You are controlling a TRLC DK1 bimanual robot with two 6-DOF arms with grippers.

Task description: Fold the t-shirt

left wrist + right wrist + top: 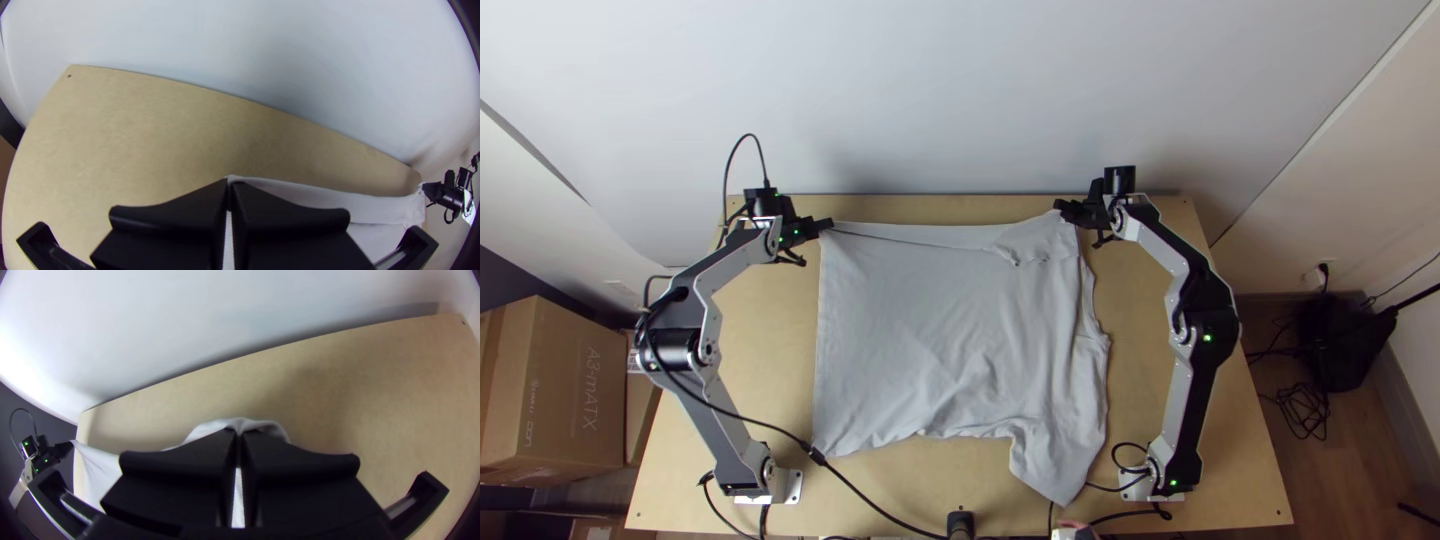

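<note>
This looks like a small robotics lab or workspace set up in an ordinary finished room; whether a home or an office, I cannot tell. Two jointed robot arms in silver-grey metal and black stand on a light wooden counter [765,345], one based at 7 o'clock [720,430], one at 5 [1185,420]. A plain white wall [960,90] rises at 12, a white wall outlet [1317,276] sits at 3, brown cardboard boxes [575,390] at 8, tangled black cables [1305,410] on brown wood-look flooring [1330,475] at 4.
</note>
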